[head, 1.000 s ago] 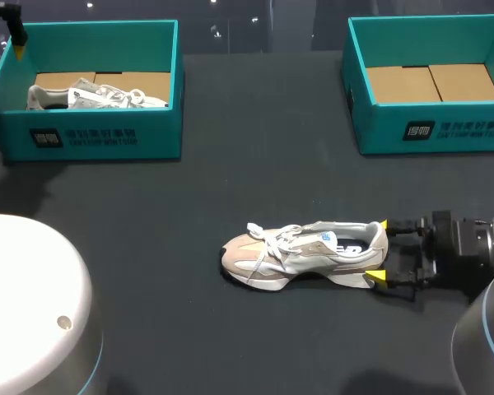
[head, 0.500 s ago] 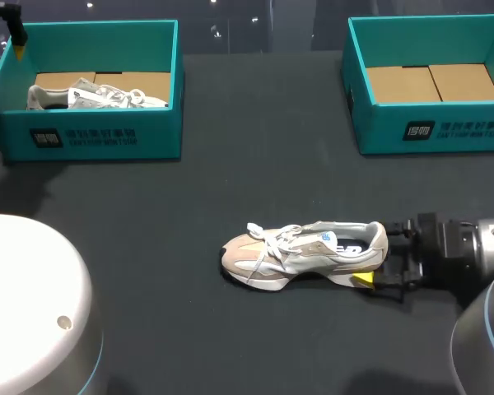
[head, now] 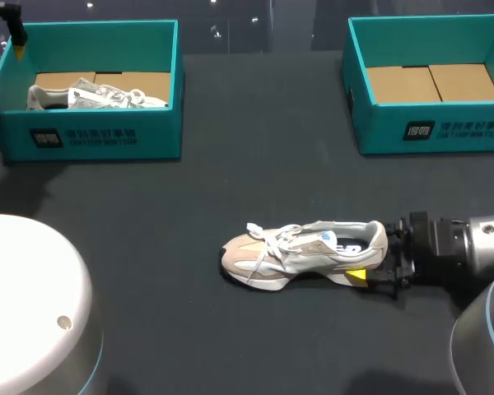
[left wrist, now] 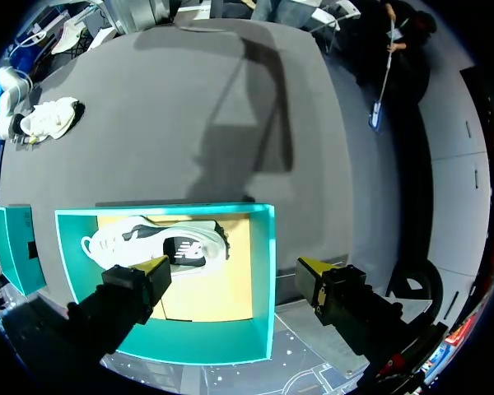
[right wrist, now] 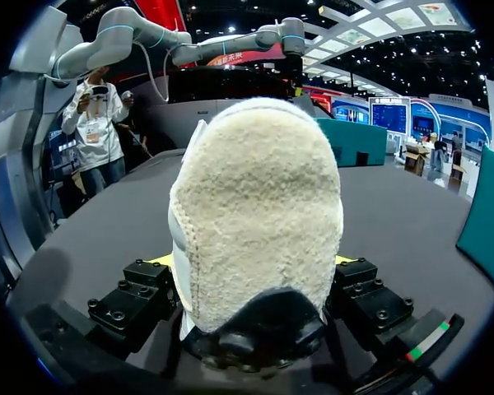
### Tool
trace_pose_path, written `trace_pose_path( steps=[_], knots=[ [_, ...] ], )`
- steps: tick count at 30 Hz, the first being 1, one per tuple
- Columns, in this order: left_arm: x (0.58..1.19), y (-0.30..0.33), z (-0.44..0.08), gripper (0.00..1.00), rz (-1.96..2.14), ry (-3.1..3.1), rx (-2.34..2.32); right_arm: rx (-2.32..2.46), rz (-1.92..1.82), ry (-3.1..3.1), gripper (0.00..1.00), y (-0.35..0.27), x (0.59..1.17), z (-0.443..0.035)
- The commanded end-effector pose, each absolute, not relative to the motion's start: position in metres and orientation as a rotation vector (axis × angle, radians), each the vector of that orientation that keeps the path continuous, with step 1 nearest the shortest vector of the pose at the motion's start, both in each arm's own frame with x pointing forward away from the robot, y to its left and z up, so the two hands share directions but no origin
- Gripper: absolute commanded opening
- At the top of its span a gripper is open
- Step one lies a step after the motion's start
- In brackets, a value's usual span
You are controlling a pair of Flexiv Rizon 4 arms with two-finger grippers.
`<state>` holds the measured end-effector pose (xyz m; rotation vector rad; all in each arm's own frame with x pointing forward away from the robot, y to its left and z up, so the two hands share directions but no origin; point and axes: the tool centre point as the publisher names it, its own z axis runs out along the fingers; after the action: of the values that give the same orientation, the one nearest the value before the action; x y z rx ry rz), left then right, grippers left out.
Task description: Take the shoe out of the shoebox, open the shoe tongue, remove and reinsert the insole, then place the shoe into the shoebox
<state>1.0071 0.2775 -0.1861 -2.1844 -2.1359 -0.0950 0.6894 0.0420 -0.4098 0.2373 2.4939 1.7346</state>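
Spanning all views, dark grey worktop (head: 230, 181) carries two teal shoeboxes at the far edge, well apart. Left shoebox (head: 99, 140) sits at the far left corner and has a brown cardboard floor. A white sneaker (head: 95, 96) lies on its side inside, along the near wall. Right shoebox (head: 445, 132) sits at the far right; only its cardboard floor (head: 432, 82) shows inside.

Right arm (head: 477, 255) comes in low from the right edge, roughly level with the worktop.

Beige sneaker (head: 300, 253) is out of the boxes. It stands upright on its sole near the middle of the worktop, a bit toward the near side. Toe points left, heel right, laces loose on top, tongue up.

Right gripper (head: 369, 253) is at the heel. One yellow tip shows at the heel's near side; the other is hidden behind the shoe. In the right wrist view the fuzzy heel fills the space between the fingers, with both black finger blocks pressed against its sides, so the gripper is closed on the heel.

Left gripper (left wrist: 235, 270) hangs above the left shoebox with its fingers spread wide and holds nothing. One yellow tip is over the box interior just beside the white sneaker. The other is outside the box wall.
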Motion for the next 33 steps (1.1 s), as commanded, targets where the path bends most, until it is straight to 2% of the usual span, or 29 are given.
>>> trace_pose_path(
  steps=[1, 30, 33],
  knots=[
    [1.006, 0.278, -0.186, 1.0, -0.098, -2.135, -2.187, 0.214, 1.736, 2.507, 0.0, 0.045, 0.694, -0.411],
    [1.006, 0.278, -0.186, 1.0, -0.098, -2.135, -2.187, 0.139, 1.749, 2.552, 0.0, 0.055, 0.703, -0.41],
    [0.988, 0.267, -0.188, 1.0, -0.115, -2.191, -2.131, 0.139, 1.749, 2.552, 0.0, 0.055, 0.703, -0.41]
  ],
)
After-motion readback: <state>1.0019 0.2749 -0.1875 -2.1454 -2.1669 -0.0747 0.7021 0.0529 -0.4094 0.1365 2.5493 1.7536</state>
